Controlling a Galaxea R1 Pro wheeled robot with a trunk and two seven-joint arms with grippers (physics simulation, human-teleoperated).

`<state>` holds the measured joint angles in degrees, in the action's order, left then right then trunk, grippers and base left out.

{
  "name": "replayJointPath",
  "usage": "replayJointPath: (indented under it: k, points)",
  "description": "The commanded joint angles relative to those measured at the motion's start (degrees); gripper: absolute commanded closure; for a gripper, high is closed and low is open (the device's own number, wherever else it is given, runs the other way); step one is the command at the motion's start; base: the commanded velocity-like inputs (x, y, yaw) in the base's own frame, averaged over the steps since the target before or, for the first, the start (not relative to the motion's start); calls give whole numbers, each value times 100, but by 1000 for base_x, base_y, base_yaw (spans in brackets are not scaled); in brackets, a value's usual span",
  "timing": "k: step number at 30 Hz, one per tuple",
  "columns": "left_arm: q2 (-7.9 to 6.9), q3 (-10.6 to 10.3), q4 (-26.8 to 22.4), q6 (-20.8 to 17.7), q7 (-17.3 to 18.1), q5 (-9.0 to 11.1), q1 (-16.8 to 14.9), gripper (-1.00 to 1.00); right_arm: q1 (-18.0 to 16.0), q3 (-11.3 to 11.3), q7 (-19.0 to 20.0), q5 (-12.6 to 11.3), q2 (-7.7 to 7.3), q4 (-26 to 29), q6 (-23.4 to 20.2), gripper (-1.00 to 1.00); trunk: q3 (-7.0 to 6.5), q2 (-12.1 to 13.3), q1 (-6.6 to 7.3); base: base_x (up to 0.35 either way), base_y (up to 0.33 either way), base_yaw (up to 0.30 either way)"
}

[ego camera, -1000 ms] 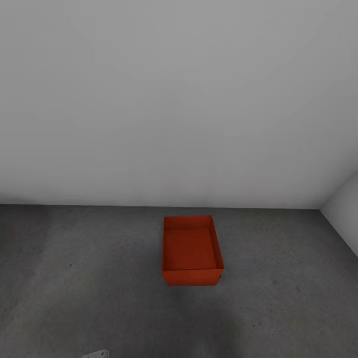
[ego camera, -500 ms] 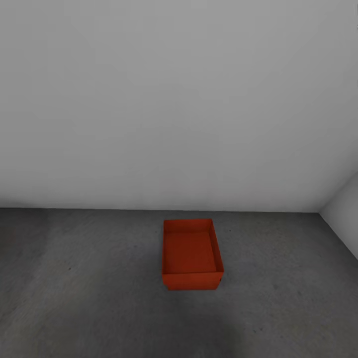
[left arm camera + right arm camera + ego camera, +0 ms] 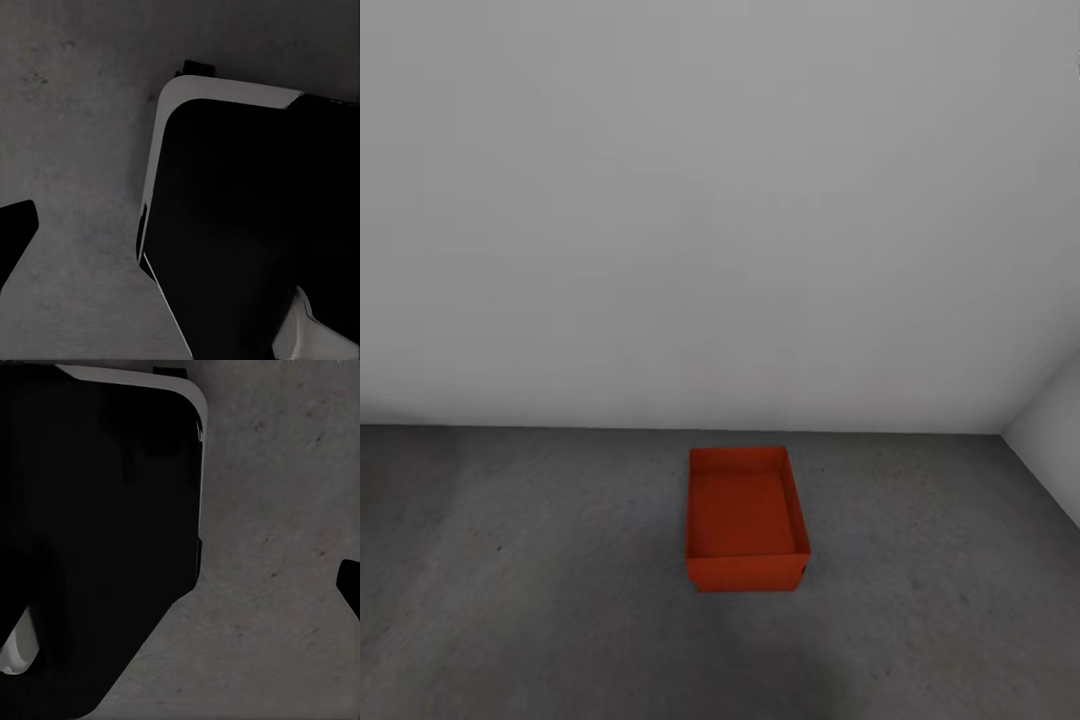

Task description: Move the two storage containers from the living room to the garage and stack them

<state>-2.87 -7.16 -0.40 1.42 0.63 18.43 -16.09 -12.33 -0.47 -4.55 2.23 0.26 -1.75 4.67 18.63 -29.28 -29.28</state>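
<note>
There, one orange-red storage container (image 3: 745, 520) on the concrete floor (image 3: 540, 600).

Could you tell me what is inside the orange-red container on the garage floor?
The storage container looks empty: its bare orange-red bottom shows in the head view, nothing lying in it. The strip just behind its near wall is hidden. It sits on the concrete floor.
</note>
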Motion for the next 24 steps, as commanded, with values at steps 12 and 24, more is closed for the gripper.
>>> replayJointPath:
  k: [12, 24]
  points:
    - [-3, -53, -32, 73, 7, 36, -1, -100, -7, -6, -19, 23, 14, -19, 34, -100, -103, -7, -2, 0, 0, 0]
    - [-4, -49, -33, 76, 7, 36, -1, -100, -7, -6, 4, 23, 8, -19, 27, -100, -214, -7, -2, 0, 0, 0]
